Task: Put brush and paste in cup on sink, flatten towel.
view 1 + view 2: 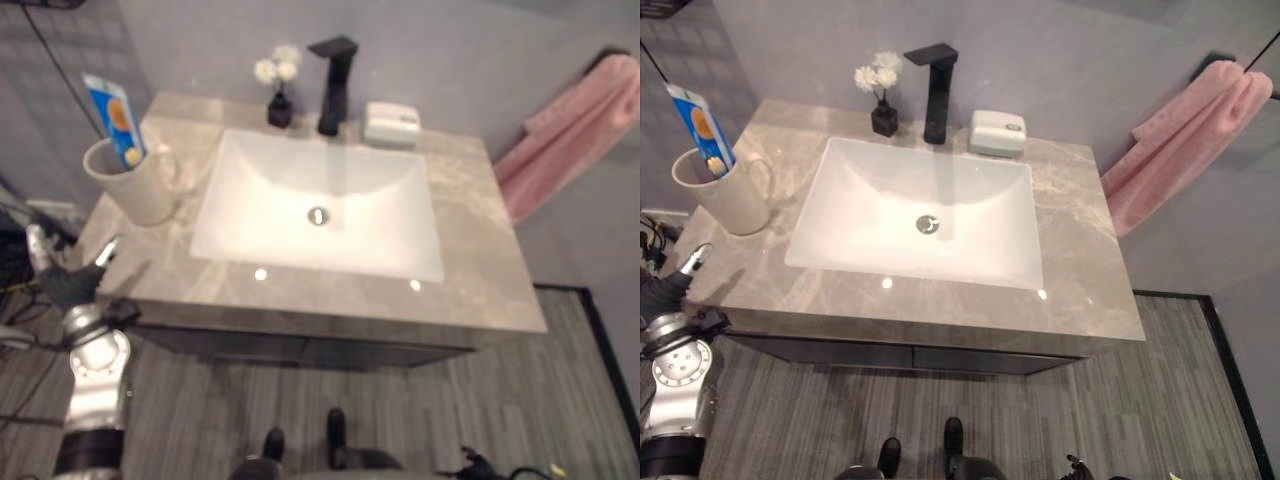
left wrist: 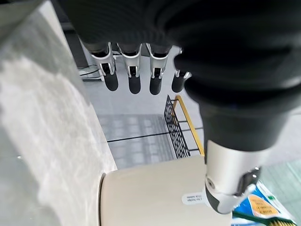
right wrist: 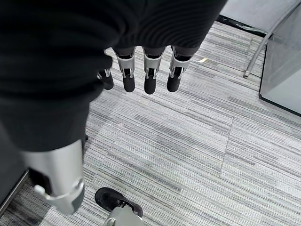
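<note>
Standing in cup: the paste [image 1: 117, 119], a blue and white tube with an orange patch, rises upright out of the cup [image 1: 131, 184].
Cup: cream mug with a handle, on the worktop [image 1: 1080, 262] at its left end, just beside the sink [image 1: 917, 212].
Brush: yellowish bristles on a green handle [image 2: 263, 220] poke past the cup rim in the left wrist view; the rest is cut off.
Towel: pink towel [image 1: 1181, 142] hangs bunched on a wall bar to the right, clear of the worktop.
Writing: the tube's print and a small label on the cup are too small to read.
Left hand: left hand [image 2: 134, 70] hangs at the worktop's front left corner, near the cup, fingers straight, holding nothing.
Right hand: right hand [image 3: 146, 70] hangs over the striped floor [image 3: 197, 146], fingers straight, empty.
Back edge: black tap [image 1: 936, 88], small vase of white flowers [image 1: 881, 95], white soap box [image 1: 997, 132].
</note>
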Controlling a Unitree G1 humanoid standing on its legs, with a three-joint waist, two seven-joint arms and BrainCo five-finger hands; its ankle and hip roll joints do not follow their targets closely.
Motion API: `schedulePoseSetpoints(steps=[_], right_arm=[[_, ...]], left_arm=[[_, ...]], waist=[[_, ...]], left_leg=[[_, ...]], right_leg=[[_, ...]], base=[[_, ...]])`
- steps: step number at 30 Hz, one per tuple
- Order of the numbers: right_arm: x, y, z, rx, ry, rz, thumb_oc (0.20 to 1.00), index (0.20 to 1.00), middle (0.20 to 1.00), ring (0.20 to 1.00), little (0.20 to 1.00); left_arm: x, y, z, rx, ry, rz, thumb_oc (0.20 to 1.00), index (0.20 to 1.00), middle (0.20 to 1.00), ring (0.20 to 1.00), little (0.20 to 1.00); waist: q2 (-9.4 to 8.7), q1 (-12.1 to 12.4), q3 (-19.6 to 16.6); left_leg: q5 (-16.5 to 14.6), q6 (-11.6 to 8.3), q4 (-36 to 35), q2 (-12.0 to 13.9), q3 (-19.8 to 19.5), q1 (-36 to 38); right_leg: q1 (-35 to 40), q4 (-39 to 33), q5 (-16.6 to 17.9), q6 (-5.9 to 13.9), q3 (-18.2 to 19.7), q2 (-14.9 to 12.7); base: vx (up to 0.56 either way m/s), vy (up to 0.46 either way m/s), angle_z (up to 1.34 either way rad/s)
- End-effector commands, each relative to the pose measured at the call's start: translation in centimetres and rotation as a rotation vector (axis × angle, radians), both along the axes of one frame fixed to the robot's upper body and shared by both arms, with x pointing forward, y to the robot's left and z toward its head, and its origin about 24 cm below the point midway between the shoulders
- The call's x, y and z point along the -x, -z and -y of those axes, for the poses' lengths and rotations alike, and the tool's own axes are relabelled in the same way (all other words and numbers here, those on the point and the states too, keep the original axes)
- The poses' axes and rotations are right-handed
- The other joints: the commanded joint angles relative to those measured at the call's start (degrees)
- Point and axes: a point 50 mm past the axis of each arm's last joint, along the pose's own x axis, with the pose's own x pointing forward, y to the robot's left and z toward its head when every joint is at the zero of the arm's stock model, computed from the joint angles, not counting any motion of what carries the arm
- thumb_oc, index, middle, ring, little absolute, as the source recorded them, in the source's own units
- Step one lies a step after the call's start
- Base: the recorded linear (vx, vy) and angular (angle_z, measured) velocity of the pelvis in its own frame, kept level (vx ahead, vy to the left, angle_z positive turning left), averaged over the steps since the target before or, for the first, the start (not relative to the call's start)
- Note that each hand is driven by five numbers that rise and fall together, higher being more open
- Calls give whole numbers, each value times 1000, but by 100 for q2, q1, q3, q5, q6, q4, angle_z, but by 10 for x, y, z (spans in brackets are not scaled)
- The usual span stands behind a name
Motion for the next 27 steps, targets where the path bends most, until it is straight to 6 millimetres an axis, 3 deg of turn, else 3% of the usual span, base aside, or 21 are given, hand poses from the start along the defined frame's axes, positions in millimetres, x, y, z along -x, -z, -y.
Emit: schedulePoseSetpoints(steps=[1,9,25,26,27], right_arm=[[-12,-3,-1,17,-21,43,1000,1000,1000,1000,1000],[-13,-3,-5,9,-35,49,1000,1000,1000,1000,1000],[-9,-2,-4,12,-51,30,1000,1000,1000,1000,1000],[-3,0,-6,6,-53,7,1000,1000,1000,1000,1000],[-4,0,-6,-6,-71,0,1000,1000,1000,1000,1000]], left_arm=[[-8,-30,-2,8,-11,185,1000,1000,1000,1000,1000],[-13,-37,-2,7,-34,207,1000,1000,1000,1000,1000],[-13,-43,-1,-24,-26,209,1000,1000,1000,1000,1000],[-13,-48,0,-43,-25,210,1000,1000,1000,1000,1000],[-7,-46,-6,-42,-45,190,1000,1000,1000,1000,1000]], waist=[[-76,-73,-53],[-179,-126,-151],[-183,-127,-206],[-128,-123,-237],[54,-121,-256]], left_leg=[[-514,235,275,-111,77,-79],[-558,220,206,-45,139,62],[-577,207,171,-18,181,146],[-601,197,157,-10,174,229],[-608,169,130,-6,151,326]], right_leg=[[-199,524,-403,241,227,19],[-74,437,-422,222,319,73],[-16,415,-433,217,359,102],[52,403,-472,202,362,113],[185,356,-561,161,307,100]], base=[[65,0,-9],[52,-8,-6],[16,-5,0],[199,-126,-1],[159,-127,0]])
